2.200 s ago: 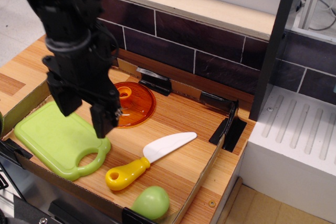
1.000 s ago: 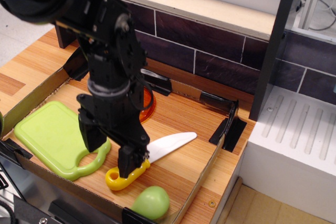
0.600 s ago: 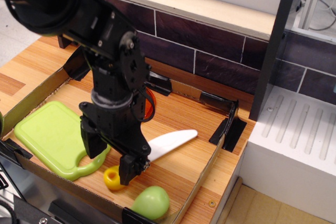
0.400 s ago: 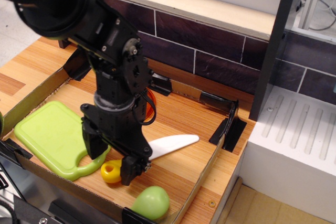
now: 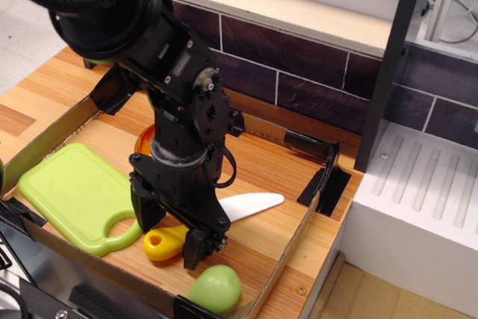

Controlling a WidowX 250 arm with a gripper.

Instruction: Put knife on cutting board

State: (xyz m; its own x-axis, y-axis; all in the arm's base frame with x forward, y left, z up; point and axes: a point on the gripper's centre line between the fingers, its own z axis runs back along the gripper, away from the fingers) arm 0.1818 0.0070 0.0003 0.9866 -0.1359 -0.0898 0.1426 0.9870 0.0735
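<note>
The knife lies on the wooden tray floor, its white blade pointing right and its yellow handle pointing front left. My black gripper is down over the handle, open, with one finger on the far left side and the other on the near right side. The middle of the handle is hidden under it. The light green cutting board lies flat to the left, its loop handle close to the left finger.
A green egg-shaped lump sits just in front of the gripper by the tray's front cardboard wall. An orange lid is mostly hidden behind the arm. A dark brick wall and a white appliance stand behind and to the right.
My gripper came from above the cutting board, moved right and dropped over the knife handle. The knife turned a little and the board shifted slightly left.
</note>
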